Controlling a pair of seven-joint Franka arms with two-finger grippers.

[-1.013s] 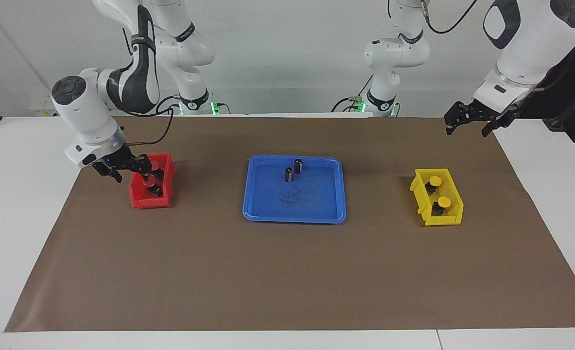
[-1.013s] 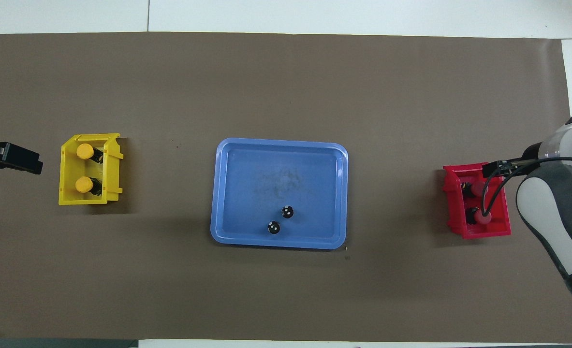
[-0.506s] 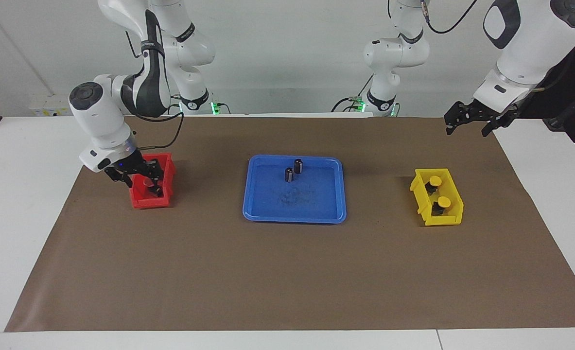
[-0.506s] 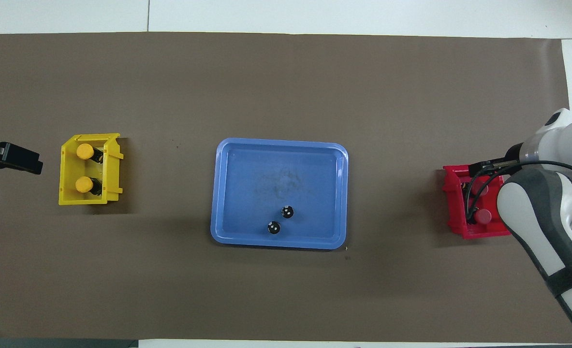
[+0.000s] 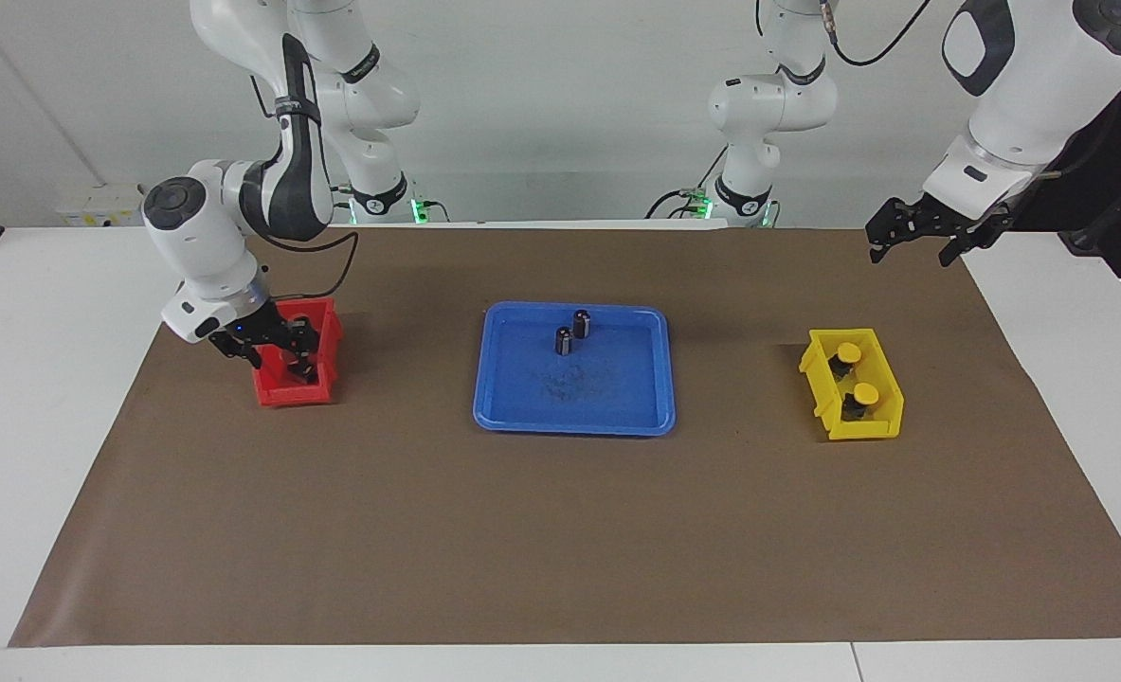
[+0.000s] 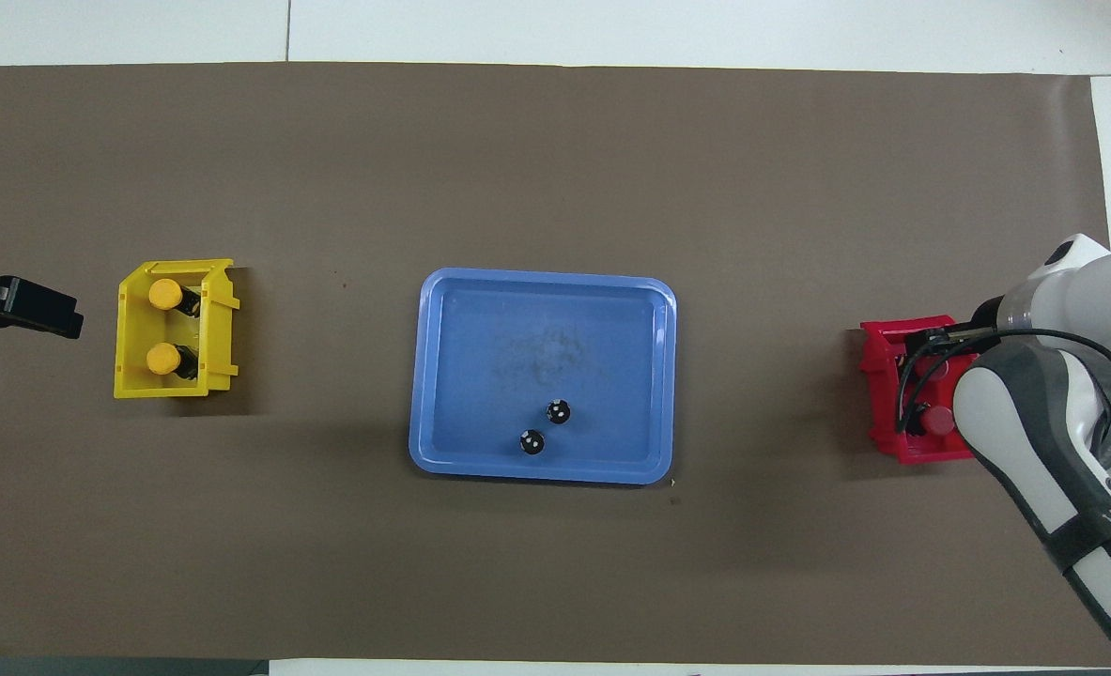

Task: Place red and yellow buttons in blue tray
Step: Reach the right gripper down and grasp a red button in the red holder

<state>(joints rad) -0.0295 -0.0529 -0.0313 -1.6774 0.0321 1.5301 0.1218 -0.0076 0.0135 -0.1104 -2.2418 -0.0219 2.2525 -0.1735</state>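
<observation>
A brown mat (image 5: 560,530) covered the table, with the blue tray (image 5: 617,398) at its centre. In the tray, toward its robot-side rim, stood two capless dark cylinders (image 5: 571,332). At the right arm's end, at nine o'clock from the tray in the facing view, sat the red bin (image 5: 325,352). The right gripper (image 5: 280,349) reached down into this bin, its fingers spread, but whether they had hold of anything could not be told. Two red buttons (image 6: 936,420) showed in the bin in the overhead view; the arm hid the rest of the bin there. At the left arm's end, at three o'clock from the tray in the facing view, sat the yellow bin (image 5: 877,417) holding two yellow buttons (image 5: 856,373). The left gripper (image 5: 920,237) waited in the air at one o'clock from the yellow bin, its fingers apart and empty.
</observation>
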